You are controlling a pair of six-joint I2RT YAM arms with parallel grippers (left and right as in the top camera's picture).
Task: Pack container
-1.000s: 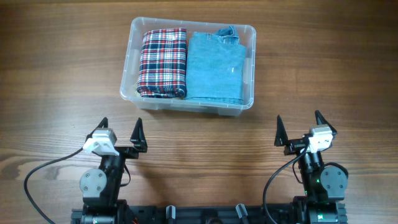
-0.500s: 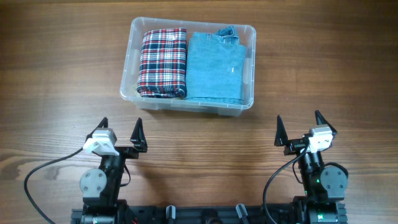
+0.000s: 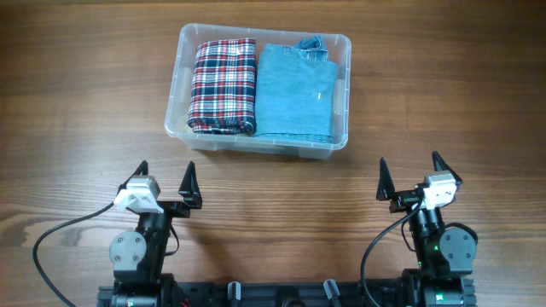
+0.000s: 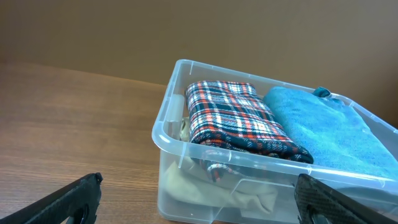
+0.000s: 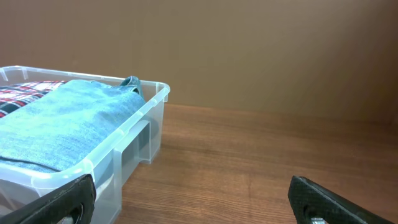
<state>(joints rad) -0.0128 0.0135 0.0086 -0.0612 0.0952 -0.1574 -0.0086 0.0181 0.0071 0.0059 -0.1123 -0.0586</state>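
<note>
The clear plastic container (image 3: pixel 182 81) sits at the back middle of the wooden table. Inside it lie a folded red, white and navy plaid garment (image 3: pixel 223 85) on the left and a folded light-blue garment (image 3: pixel 296 92) on the right; a pale cloth (image 4: pixel 249 193) shows through its front wall in the left wrist view. My left gripper (image 3: pixel 165 181) rests open near the front left, well short of the container. My right gripper (image 3: pixel 411 174) rests open at the front right. Both hold nothing. The container (image 5: pixel 146 106) edges into the right wrist view.
Bare wooden tabletop (image 3: pixel 77 111) surrounds the container on every side. Black cables (image 3: pixel 51 239) loop from the grippers' wrists back toward the front edge.
</note>
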